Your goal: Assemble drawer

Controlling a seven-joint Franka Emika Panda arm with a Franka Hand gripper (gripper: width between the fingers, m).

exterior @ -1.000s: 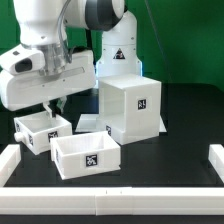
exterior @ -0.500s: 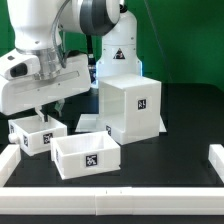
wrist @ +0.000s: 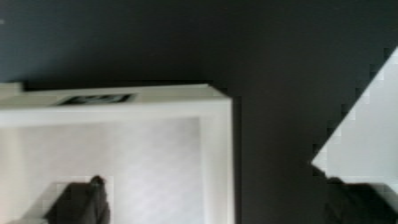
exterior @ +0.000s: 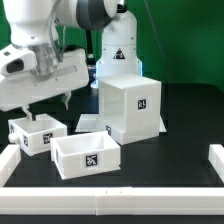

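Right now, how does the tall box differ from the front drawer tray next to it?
The tall box stands much higher than the front drawer tray. The tall box shows a closed top; the front drawer tray is open-topped and empty. Both are white and carry a black marker tag.

The gripper [exterior: 60, 100] has opened and moved a little sideways in the exterior view. A second ago its fingers were closed, right at the top edge of the small drawer box [exterior: 37, 132]. Now they are open, at the same height. The big white arm [exterior: 40, 65] has shifted a little too. The small drawer box may have slid a tiny bit toward 9 o'clock, but that is hard to tell.
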